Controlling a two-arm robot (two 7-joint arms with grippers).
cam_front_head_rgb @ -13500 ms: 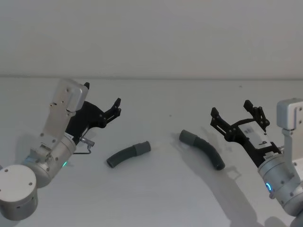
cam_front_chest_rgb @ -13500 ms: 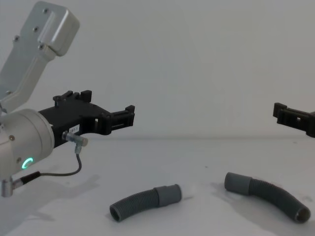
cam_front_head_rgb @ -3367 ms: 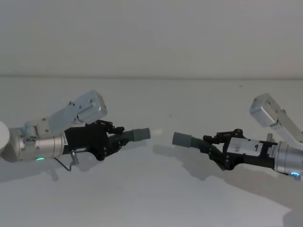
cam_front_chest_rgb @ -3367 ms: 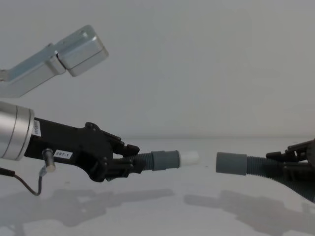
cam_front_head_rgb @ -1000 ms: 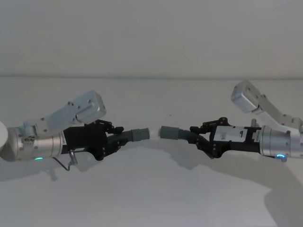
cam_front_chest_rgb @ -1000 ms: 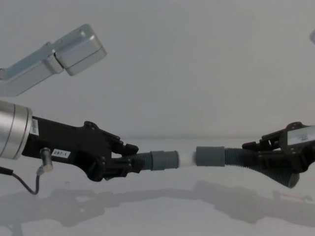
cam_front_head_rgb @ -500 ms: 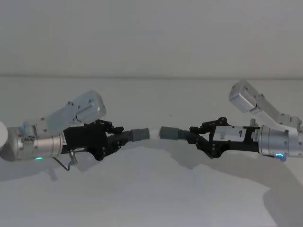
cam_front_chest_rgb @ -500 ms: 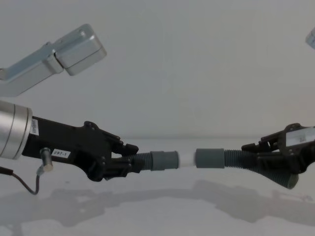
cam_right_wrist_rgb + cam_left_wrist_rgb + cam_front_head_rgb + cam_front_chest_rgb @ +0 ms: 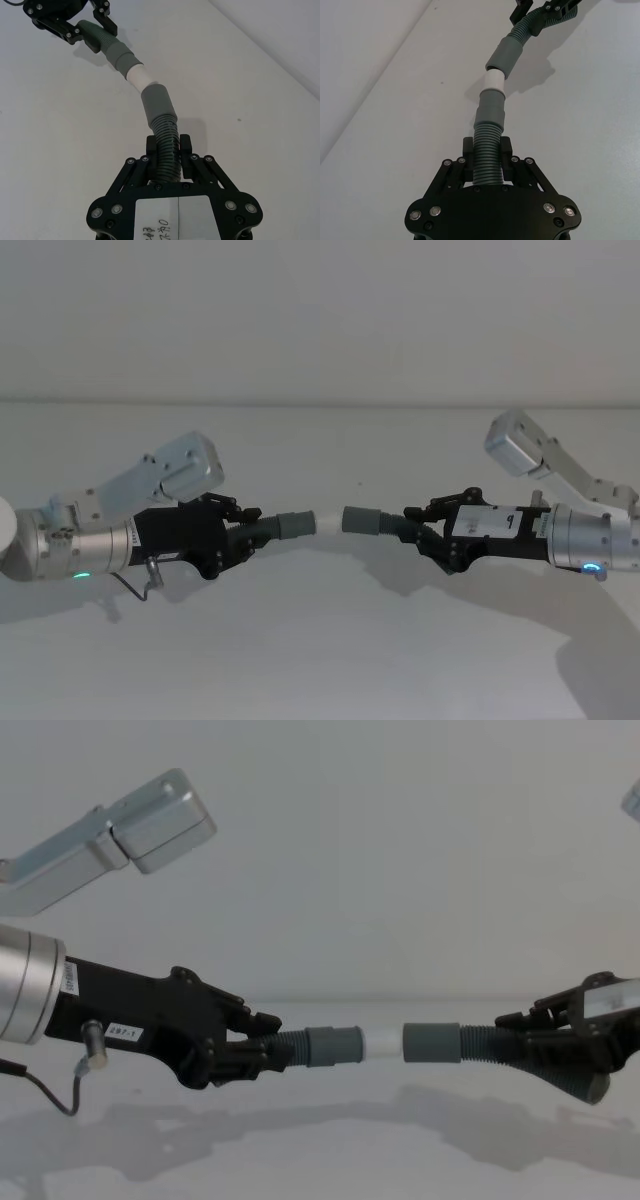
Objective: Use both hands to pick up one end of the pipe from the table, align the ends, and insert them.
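My left gripper point(image 9: 250, 530) is shut on the ribbed part of one pipe piece point(image 9: 487, 145), whose grey cuff point(image 9: 335, 1046) carries a white stub point(image 9: 383, 1043). On the right, my right gripper point(image 9: 415, 525) is shut on the other pipe piece point(image 9: 165, 135), its plain socket cuff point(image 9: 432, 1043) facing the stub. The stub's tip meets the socket's mouth and most of the stub shows. Both pieces hang level above the white table point(image 9: 320, 640), roughly in line, with a slight bend at the joint in the wrist views.
The table runs back to a plain pale wall point(image 9: 320, 320). The shadows of the arms and the pipe fall on the surface below them. The silver links of both arms point(image 9: 170, 475) point(image 9: 525, 452) rise behind the grippers.
Since half a second ago, the right gripper and its pipe piece have shifted slightly to the right, so a little more of the white stub shows. The left arm has stayed still.
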